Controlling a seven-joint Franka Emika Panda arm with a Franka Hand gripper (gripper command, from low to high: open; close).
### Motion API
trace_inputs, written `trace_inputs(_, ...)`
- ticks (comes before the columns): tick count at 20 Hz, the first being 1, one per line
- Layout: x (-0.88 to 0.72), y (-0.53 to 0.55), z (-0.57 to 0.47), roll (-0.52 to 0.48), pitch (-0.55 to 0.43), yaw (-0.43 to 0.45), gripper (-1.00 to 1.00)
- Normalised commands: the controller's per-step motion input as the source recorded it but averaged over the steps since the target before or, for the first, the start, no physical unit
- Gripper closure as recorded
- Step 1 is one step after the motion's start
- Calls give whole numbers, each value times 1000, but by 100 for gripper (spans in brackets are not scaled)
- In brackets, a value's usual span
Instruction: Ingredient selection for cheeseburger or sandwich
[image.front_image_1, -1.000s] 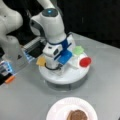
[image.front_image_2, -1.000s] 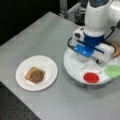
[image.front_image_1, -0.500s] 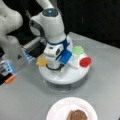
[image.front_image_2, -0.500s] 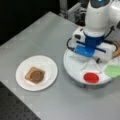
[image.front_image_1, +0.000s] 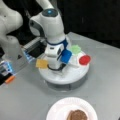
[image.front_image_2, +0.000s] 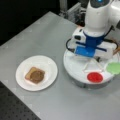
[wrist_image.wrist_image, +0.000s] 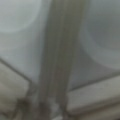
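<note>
I look at the last second and the tray has turned with its food, and my claw has turned too. My arm still sits low over the white tray (image.front_image_1: 65, 78), in the same spot as before. The claw (image.front_image_1: 54, 66) is down inside the tray, at its middle. The arm's own body hides its tips, so I cannot tell how wide it is or if it has anything in it. The wrist view is pressed close to white tray wall and shows no food.

The yellow cheese (image.front_image_1: 41, 63) lies at the tray's edge. The green lettuce (image.front_image_1: 75, 48) and the red disc (image.front_image_1: 84, 60) rest in their own parts of the tray, away from the claw.

On the table, well apart from the tray, is the white plate (image.front_image_2: 23, 67). The sandwich (image.front_image_2: 35, 75) has been started there: a tan bread square with the brown patty on top.

So I think the bread and patty are done. With no lift in that second, I judge I am paused at the middle of the tray, and the cheese is not out of the tray yet.
</note>
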Motion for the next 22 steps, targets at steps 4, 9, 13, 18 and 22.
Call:
trace_inputs(4,-287,-254,-180,32,-52,396,-100)
trace_inputs(9,-269,-261,-220,85,-37,422,-100)
trace_inputs(13,-261,-199,-250,115,-17,378,-100)
trace_inputs(18,-274,-177,-268,138,-3,303,-100)
trace_inputs(22,-244,-159,-295,121,-59,301,-100)
